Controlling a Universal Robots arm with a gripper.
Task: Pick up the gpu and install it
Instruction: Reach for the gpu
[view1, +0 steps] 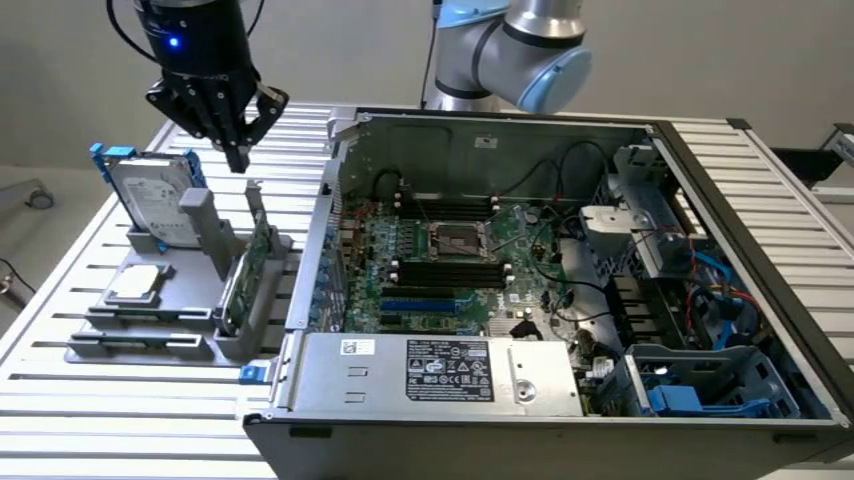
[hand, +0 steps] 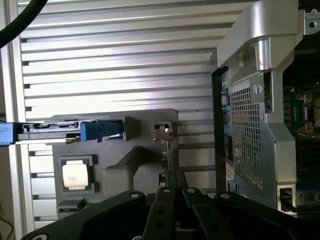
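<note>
Nearest me, the open computer case (view1: 400, 372) sits on the table (view1: 120, 420). Just beside it, on the exterior view's left, the gpu (view1: 238, 285) stands on edge in a grey holder (view1: 160, 322). Farther back, above it, my pincer (view1: 239, 158) hangs with fingers together, empty.

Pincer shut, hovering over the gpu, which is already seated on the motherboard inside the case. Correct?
Not quite. The pincer is shut and hovers over the gpu, but the gpu stands on edge in the gray holder outside the case, not on the motherboard. The exterior view shows this.
</note>
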